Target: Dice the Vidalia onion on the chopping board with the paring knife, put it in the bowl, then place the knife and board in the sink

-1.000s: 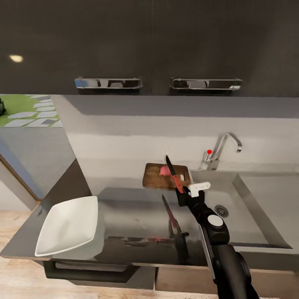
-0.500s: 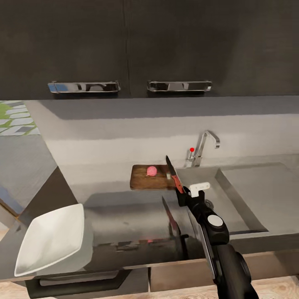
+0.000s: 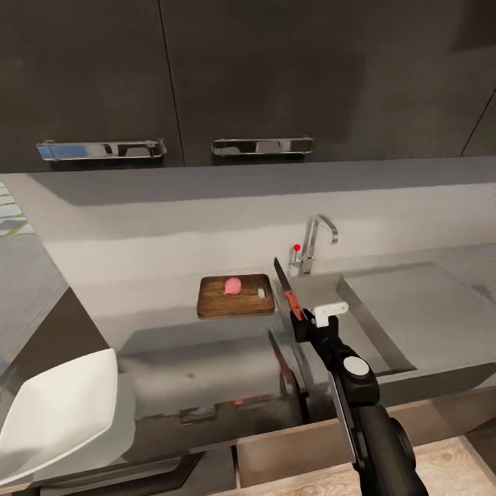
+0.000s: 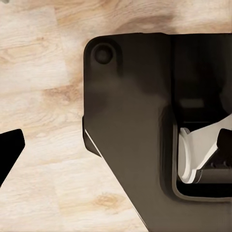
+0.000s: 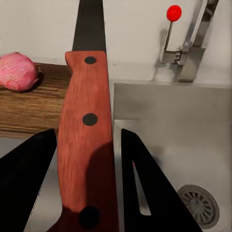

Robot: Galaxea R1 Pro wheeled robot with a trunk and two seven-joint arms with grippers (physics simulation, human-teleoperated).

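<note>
My right gripper [image 3: 297, 318] is shut on the paring knife [image 3: 289, 295], which has a red-brown riveted handle [image 5: 86, 121] and a dark blade pointing up and away. It hangs over the left edge of the sink [image 3: 386, 324], just right of the chopping board [image 3: 213, 306]. The pink Vidalia onion [image 3: 233, 285] lies on the board; the right wrist view shows this onion [image 5: 18, 71] beside the blade. A white bowl [image 3: 58, 413] sits on the countertop [image 3: 172, 337] at the near left. One black left fingertip [image 4: 9, 150] shows wide of centre above the wood floor.
A chrome tap [image 3: 313, 241] with a red-knobbed lever [image 3: 297, 247] stands behind the sink. Its drain [image 5: 198, 205] lies below the gripper. Black upper cabinets with chrome handles [image 3: 262, 146] hang above. The robot's dark base [image 4: 145, 135] is under the left wrist.
The whole head view has slid left, so the camera moved. Against the counter, my right gripper and knife have shifted from in front of the board and onion to the sink's left edge.
</note>
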